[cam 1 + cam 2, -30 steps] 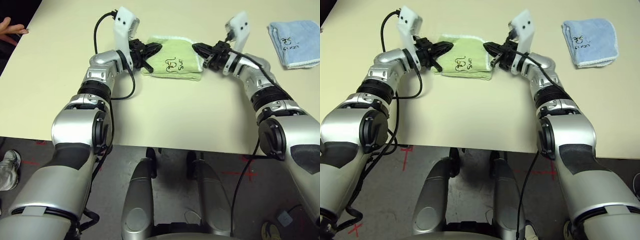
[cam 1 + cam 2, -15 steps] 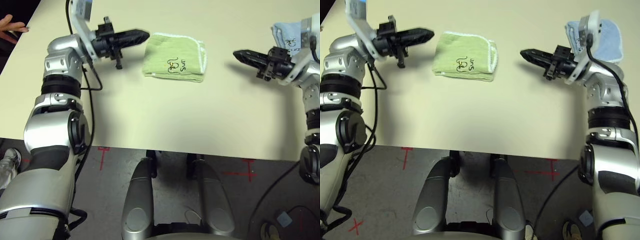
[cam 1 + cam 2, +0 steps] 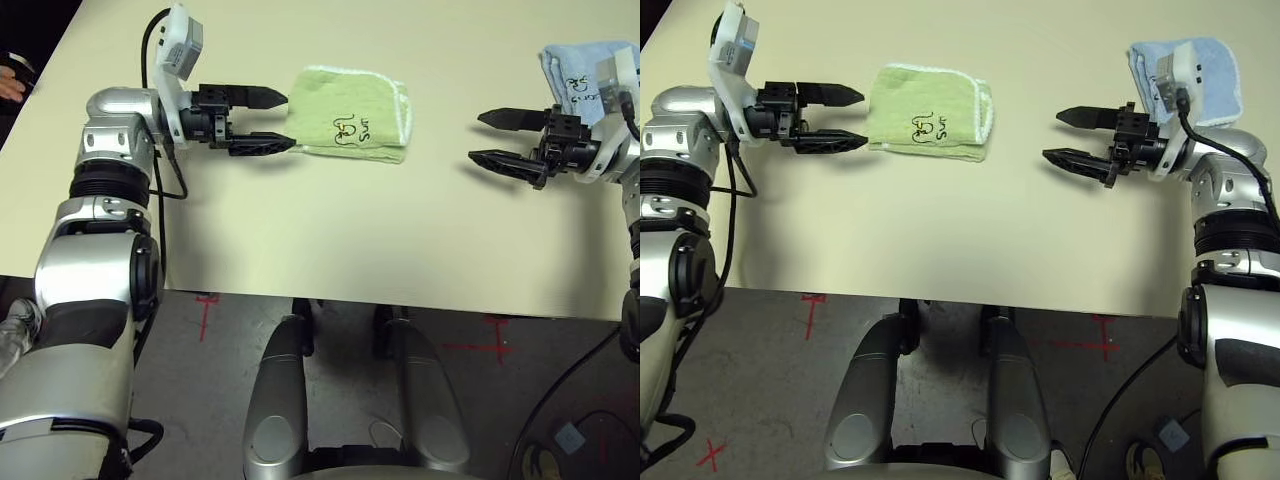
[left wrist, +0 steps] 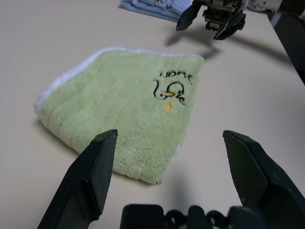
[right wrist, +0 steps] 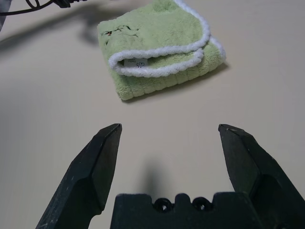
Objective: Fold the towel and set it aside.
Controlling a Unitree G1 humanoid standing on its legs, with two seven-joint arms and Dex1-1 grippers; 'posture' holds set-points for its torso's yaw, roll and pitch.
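The towel [image 3: 352,114] lies folded into a small lime-green square with white edging and a dark embroidered motif, on the cream table [image 3: 330,235] toward the far middle. It also fills the centre of the left wrist view, towel [image 4: 128,121], and sits ahead in the right wrist view, towel [image 5: 159,45]. My left gripper [image 3: 270,120] is open just left of the towel, its fingertips close to the cloth but apart from it. My right gripper [image 3: 492,137] is open well to the right of the towel, holding nothing.
A light blue folded cloth [image 3: 590,75] lies at the far right of the table, behind my right gripper. A person's hand [image 3: 12,82] rests at the table's far left edge. Bare tabletop stretches in front of the towel to the near edge.
Both grippers let go of the folded towel, drew away sideways to left and right, and opened wide. The towel stayed in place.
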